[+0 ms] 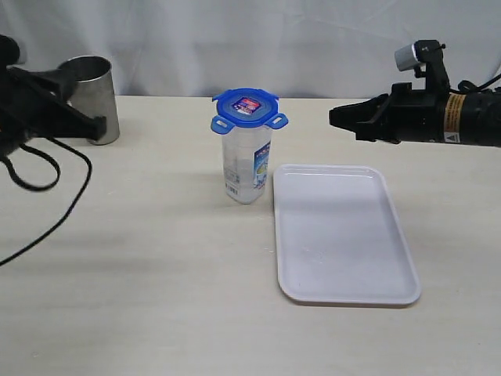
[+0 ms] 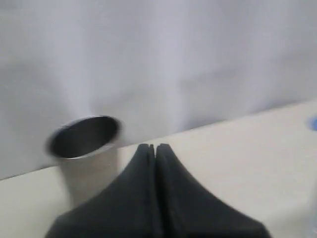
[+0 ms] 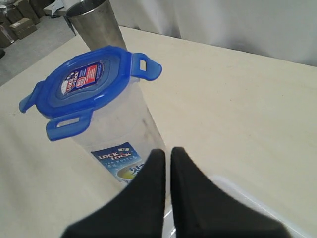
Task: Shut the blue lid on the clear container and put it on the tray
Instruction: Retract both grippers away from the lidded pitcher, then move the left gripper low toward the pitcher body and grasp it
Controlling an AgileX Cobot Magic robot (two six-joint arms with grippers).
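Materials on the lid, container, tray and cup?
Lid: blue plastic, slightly glossy, moulded flaps. Container: clear plastic, see-through wall with printed label. Tray: white, probably plastic, smooth with soft sheen. Cup: likely steel, grey brushed reflections.

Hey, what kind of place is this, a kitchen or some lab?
Probably a robot lab bench: a plain table backed by a white curtain, the right gripper hovering over it, and cardboard boxes on the floor beyond.

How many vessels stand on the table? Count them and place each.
2. The container stands centre, beside the tray's far left corner; the cup stands far left, by the left tool. None seem hidden.
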